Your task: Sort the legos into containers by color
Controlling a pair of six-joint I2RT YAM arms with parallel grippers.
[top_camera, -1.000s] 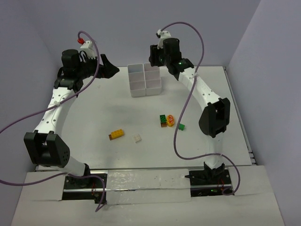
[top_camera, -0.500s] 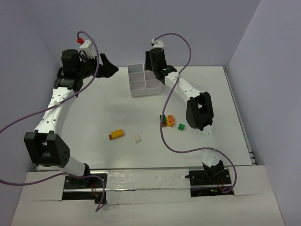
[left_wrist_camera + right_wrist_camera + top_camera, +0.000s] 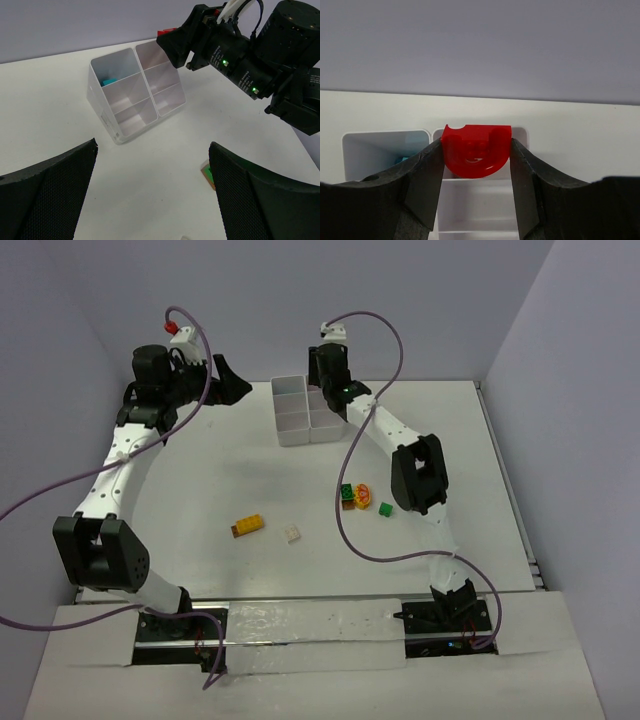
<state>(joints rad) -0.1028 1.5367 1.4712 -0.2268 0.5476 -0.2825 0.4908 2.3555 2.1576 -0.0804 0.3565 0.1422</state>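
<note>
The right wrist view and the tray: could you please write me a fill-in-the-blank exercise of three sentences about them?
1. The lego held by the right gripper is ____ in colour.
2. The left gripper is ____ and holds nothing.
3. The white tray is divided into ____ compartments.

Missing words: red; open; six.

A white worktop [image 3: 200,490] carries a white six-compartment tray [image 3: 293,436] at its far centre. Nearer lie loose bricks: a yellow-and-brown brick [image 3: 249,525] on the left, a white piece [image 3: 292,534] just beside it, then a green, red and orange cluster [image 3: 354,495] and a single green piece [image 3: 385,509] to the right.
</note>
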